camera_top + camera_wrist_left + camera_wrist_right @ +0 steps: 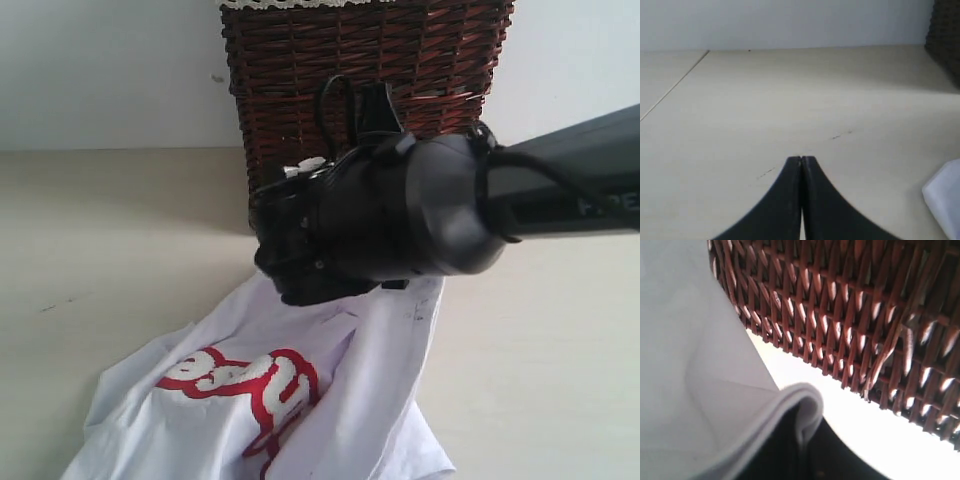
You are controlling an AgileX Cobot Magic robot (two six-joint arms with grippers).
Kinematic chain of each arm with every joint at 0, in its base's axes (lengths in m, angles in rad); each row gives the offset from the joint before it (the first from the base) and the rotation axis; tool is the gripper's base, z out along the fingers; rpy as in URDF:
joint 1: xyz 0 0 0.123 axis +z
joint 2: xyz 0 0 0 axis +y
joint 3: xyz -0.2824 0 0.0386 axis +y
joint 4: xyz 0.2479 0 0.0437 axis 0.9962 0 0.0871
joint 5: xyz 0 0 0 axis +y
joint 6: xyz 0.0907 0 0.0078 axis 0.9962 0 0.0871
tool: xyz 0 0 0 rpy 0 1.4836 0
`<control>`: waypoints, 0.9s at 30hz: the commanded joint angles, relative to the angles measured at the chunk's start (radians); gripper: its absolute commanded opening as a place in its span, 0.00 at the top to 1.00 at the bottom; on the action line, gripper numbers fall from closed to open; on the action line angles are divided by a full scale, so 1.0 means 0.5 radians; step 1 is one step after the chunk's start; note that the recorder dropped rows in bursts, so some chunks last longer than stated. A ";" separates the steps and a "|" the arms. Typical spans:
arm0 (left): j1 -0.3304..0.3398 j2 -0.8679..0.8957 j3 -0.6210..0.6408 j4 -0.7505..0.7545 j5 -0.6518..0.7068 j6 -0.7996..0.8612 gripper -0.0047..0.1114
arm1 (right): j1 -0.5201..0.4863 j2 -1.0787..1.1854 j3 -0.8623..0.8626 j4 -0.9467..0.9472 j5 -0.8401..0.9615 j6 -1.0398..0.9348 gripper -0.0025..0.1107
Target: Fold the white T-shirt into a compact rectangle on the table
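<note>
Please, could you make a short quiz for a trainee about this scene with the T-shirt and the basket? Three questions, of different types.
1. True or false: the left hand holds the T-shirt.
2. What stands behind the T-shirt? A) a wicker basket B) a metal bucket C) a cardboard box
3. Fill in: the T-shirt's letters are outlined in ____.
Key: 1 false; 2 A; 3 red.
</note>
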 commanded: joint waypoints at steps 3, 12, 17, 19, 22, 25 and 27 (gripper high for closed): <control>-0.013 -0.010 -0.003 -0.004 -0.017 0.002 0.96 | -0.255 -0.158 0.007 0.059 0.024 -0.042 0.98; -0.013 -0.010 -0.003 -0.004 -0.017 0.002 0.96 | -0.633 -0.372 0.007 0.214 0.024 -0.330 0.98; -0.013 -0.010 -0.003 -0.004 -0.017 0.002 0.96 | -0.864 -0.428 0.007 0.275 0.024 -0.566 0.98; -0.013 -0.010 -0.003 -0.004 -0.017 0.002 0.96 | -0.945 -0.442 0.007 0.318 0.024 -0.674 0.98; -0.013 -0.010 -0.003 -0.004 -0.017 0.002 0.96 | -1.086 -0.450 0.007 0.387 0.024 -0.776 0.98; -0.013 -0.010 -0.003 -0.004 -0.017 0.002 0.96 | -1.224 -0.450 0.007 0.384 0.024 -0.763 0.98; -0.013 -0.010 -0.003 -0.004 -0.017 0.002 0.96 | -1.308 -0.450 0.007 0.365 0.024 -0.657 0.98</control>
